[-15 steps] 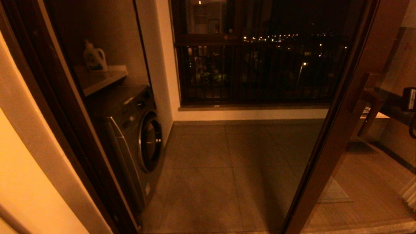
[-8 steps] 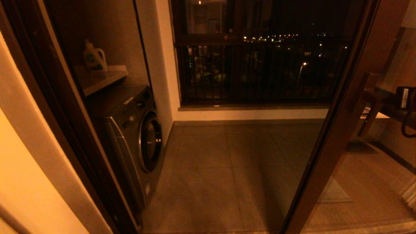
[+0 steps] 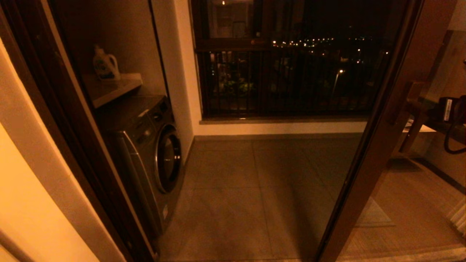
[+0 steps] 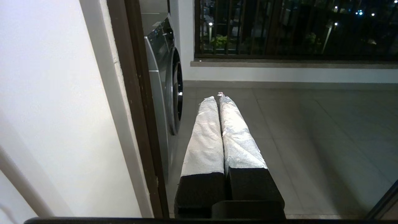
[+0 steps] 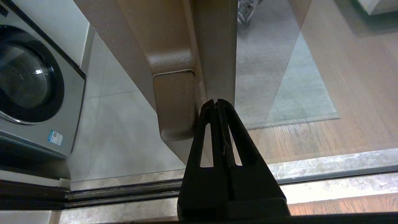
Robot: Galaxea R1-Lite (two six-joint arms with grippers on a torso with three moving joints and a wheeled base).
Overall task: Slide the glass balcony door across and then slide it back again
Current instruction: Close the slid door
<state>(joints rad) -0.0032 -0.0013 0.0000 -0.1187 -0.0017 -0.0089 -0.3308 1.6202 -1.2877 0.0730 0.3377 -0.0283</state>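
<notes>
The glass balcony door point(image 3: 375, 138) stands at the right of the head view, its dark brown stile slanting down to the threshold, and the doorway to its left is open. Its metal bar handle point(image 3: 413, 105) juts from the stile. In the right wrist view my right gripper point(image 5: 216, 101) is shut with nothing in it. Its tips lie at the seam between the handle's end block point(image 5: 174, 102) and the stile point(image 5: 217, 46); contact is unclear. My right arm point(image 3: 448, 109) shows dark behind the handle. My left gripper point(image 4: 217, 98), white-wrapped and shut on nothing, hangs over the balcony tiles.
A washing machine point(image 3: 153, 153) stands inside the left door jamb point(image 3: 72, 127), under a shelf with a detergent bottle point(image 3: 105, 65). A dark window with railing bars point(image 3: 284, 80) closes the far side. The floor track point(image 5: 124, 193) runs below the right gripper. A rug point(image 5: 286, 102) lies behind the glass.
My right arm has moved left from the picture's right edge toward the door handle. The door and the left arm have not visibly moved.
</notes>
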